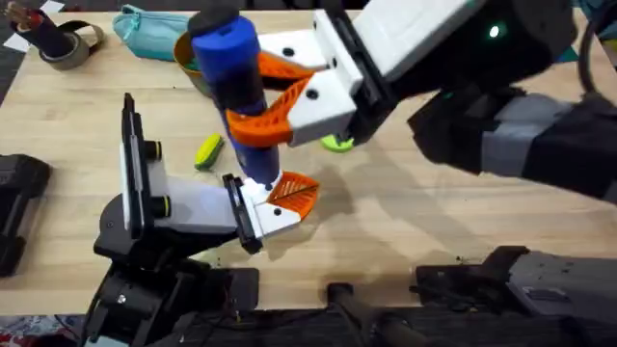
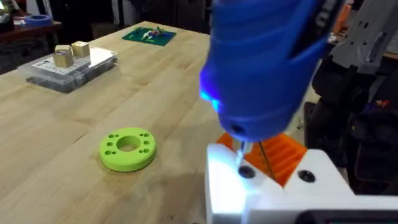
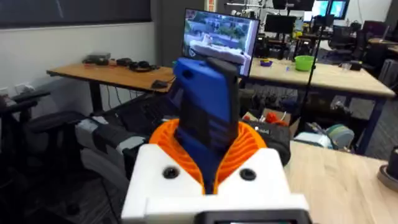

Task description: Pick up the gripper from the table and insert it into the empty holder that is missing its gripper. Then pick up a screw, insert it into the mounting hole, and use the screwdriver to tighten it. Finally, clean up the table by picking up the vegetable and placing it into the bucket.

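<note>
The screwdriver (image 1: 236, 87) is held upright by the right gripper (image 1: 289, 96), whose orange ribbed fingers (image 1: 280, 66) are clamped on its blue handle, and its thin shaft is set down onto a screw (image 2: 244, 172) in the white base of the small orange gripper (image 1: 292, 193). That gripper is already seated at the black end plate of the holder (image 1: 183, 207), so the insertion is judged done and the tightening is judged to be under way. The state of the left arm's fingers cannot be told. The toy corn cob (image 1: 208, 151) lies on the bench (image 1: 405, 222) just beside the holder, and the bucket (image 1: 185, 50) stands behind the screwdriver; the clean-up is left to do.
</note>
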